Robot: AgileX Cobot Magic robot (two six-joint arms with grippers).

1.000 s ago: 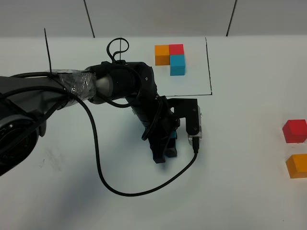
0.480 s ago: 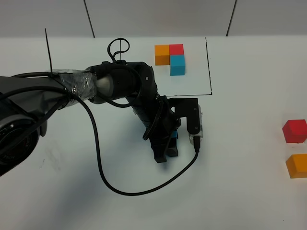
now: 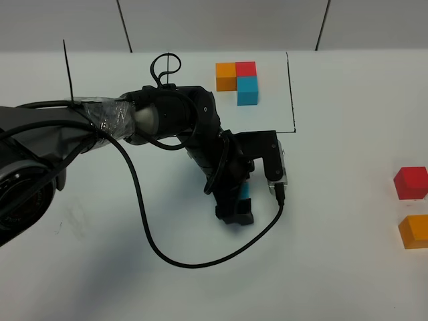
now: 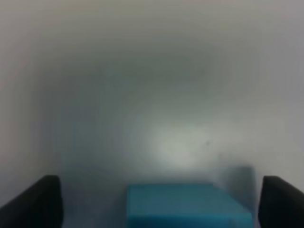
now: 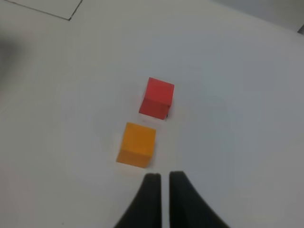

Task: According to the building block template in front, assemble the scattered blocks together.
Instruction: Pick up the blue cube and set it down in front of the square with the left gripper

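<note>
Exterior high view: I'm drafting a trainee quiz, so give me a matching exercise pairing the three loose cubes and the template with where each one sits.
1. loose cyan cube
2. loose red cube
3. loose orange cube
4. template

A. inside the drawn black lines
B. between the open left jaws
C. far right, closer to the template
D. far right, farther from the template

Pairs: 1-B, 2-C, 3-D, 4-A

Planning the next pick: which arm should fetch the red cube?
Right, likely: the right fingers, shut, hover near the orange cube and red cube. The left fingers stand open around the cyan cube, mid-table.
</note>
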